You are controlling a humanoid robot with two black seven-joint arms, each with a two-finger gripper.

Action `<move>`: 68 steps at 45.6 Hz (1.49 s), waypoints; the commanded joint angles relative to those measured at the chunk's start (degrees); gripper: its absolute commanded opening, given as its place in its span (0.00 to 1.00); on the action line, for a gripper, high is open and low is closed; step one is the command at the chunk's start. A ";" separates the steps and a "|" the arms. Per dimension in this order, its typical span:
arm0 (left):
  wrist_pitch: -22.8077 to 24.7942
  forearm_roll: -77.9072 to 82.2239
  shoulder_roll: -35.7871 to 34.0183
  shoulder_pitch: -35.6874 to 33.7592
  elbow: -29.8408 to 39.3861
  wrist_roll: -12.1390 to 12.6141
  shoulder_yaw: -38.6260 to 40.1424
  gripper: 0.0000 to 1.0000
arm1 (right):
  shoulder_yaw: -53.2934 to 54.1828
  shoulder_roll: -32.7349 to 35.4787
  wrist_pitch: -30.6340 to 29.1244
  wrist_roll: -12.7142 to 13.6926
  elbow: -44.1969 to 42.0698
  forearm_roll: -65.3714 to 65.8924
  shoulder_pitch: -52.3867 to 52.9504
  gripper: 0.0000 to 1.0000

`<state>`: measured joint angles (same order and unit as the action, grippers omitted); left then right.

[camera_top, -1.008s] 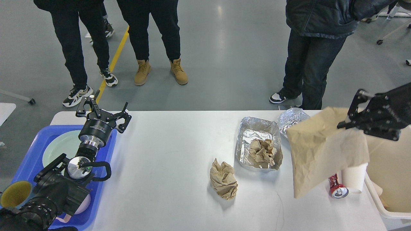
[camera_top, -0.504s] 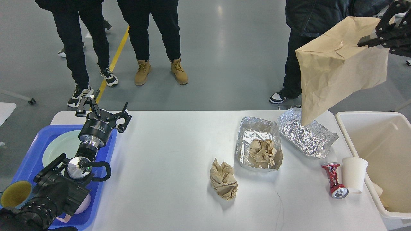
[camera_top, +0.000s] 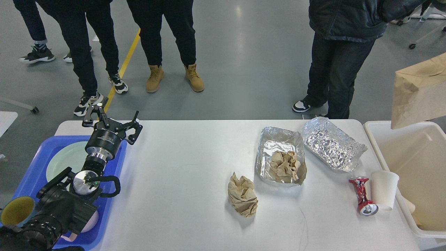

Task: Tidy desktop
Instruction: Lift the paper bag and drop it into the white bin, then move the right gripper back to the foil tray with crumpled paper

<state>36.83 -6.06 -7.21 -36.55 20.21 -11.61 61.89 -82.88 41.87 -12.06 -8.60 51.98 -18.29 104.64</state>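
Note:
The white desktop carries a crumpled brown paper ball, a foil tray with crumpled paper in it, a second, empty foil tray, a crushed red can and a white paper cup. A brown paper bag hangs in the air at the right edge, above the cream bin. What holds it is out of frame. My left gripper is open and empty over the far corner of the blue tray. My right gripper is out of view.
The blue tray at the left holds a pale green plate and a yellow-lined cup. Several people stand on the grey floor beyond the table's far edge. One stands close behind the foil trays.
The paper bag rose off the table's right side, then moved right to hang over the bin. The right gripper holding it left the frame. The left arm has not moved.

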 commanded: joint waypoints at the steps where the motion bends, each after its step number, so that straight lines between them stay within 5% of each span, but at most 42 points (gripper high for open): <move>1: 0.00 0.00 0.00 -0.01 0.00 0.01 -0.02 0.96 | 5.62 0.15 10.20 0.08 -3.63 0.01 -13.39 0.00; 16: 0.00 0.00 0.00 -0.01 0.00 0.01 -0.02 0.96 | 15.02 -1.96 18.48 -0.01 -16.64 0.27 -35.81 0.02; 21: 0.00 0.00 0.00 -0.01 0.00 0.01 -0.02 0.96 | 17.83 -2.58 19.09 -0.01 -20.95 0.45 -40.04 0.96; 22: 0.00 0.00 0.00 -0.01 0.00 0.01 -0.02 0.96 | 18.71 -2.58 19.09 -0.01 -21.65 0.45 -40.48 1.00; 43: 0.00 0.00 0.00 -0.01 0.00 0.01 -0.02 0.96 | 22.59 -6.00 16.64 -0.10 -21.57 0.45 -43.83 1.00; 68: 0.00 0.00 0.00 -0.01 0.00 0.01 0.07 0.96 | -5.10 -31.84 -3.57 -0.10 -7.96 0.80 -10.35 1.00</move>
<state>36.83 -6.07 -7.21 -36.57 20.21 -11.58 61.90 -85.55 14.57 -9.89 -8.63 40.58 -17.47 88.74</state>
